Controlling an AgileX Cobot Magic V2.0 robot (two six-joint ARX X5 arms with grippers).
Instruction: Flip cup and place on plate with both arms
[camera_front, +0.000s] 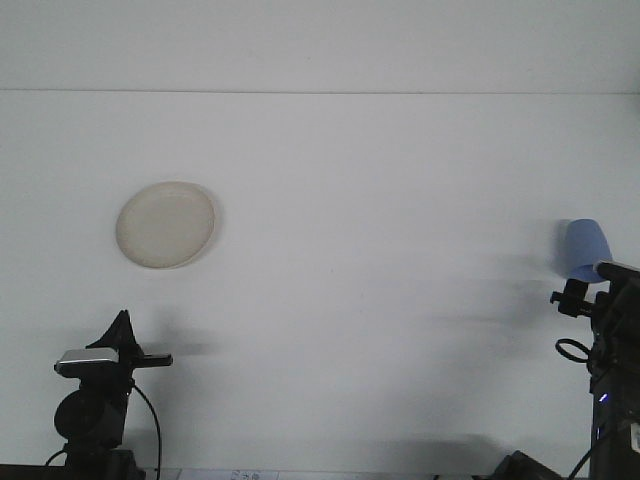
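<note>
A round cream plate (165, 224) lies flat on the white table (370, 230), left of centre. At the far right is a blue cup (584, 244); its narrow end shows uppermost and its wider lower end is hidden behind my right arm. My right gripper (580, 291) has come down at the right edge, just below and in front of the cup, and its state is hidden by the arm. My left gripper (122, 322) rests low at the front left, shut and empty, well short of the plate.
The table's far edge meets a pale wall (320, 45) along a line at the top. Cables hang from both arm bases at the bottom corners.
</note>
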